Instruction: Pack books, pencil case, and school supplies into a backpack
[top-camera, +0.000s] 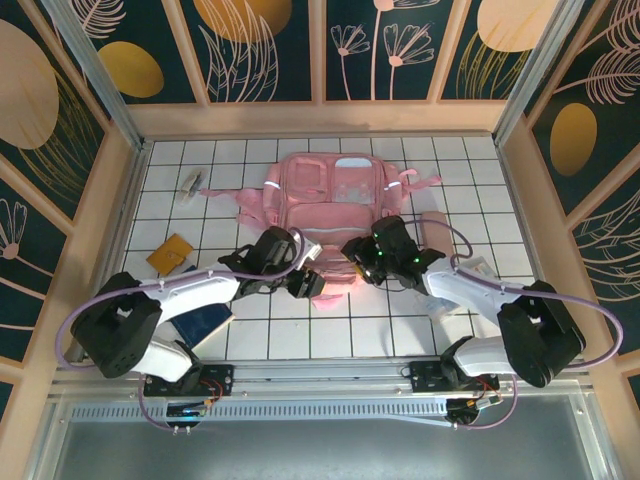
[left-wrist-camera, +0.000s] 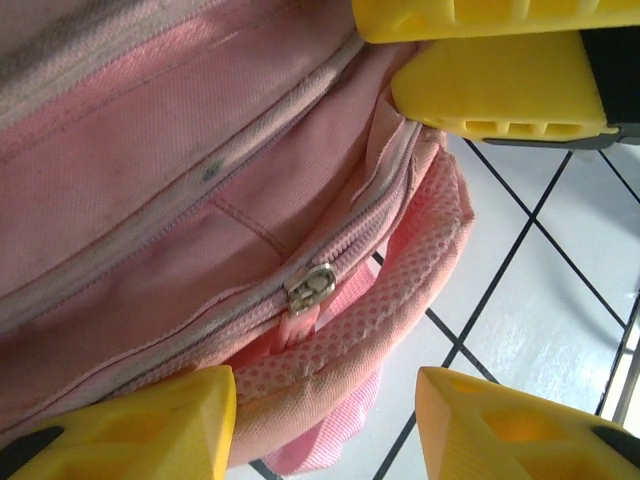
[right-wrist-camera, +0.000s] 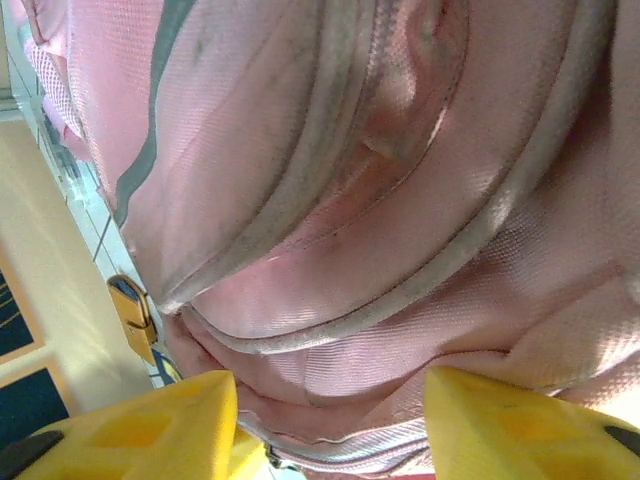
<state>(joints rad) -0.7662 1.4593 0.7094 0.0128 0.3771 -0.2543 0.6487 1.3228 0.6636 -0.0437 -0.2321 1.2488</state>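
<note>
Pink backpack (top-camera: 340, 195) on tiled table (top-camera: 290, 340). At its near edge, left gripper (left-wrist-camera: 325, 400) stands spread near the zip pull (left-wrist-camera: 308, 290); right gripper (right-wrist-camera: 330, 400) likewise parted, grasping nothing

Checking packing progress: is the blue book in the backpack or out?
Out. The book lies on the table at the near left, apart from the backpack.

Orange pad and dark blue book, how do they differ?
The orange pad is small and uncovered; the dark blue book looks larger and lies partly under the left arm. The pad sits farther back on the table, the book nearer the front edge. Both lie flat, outside the backpack.
</note>
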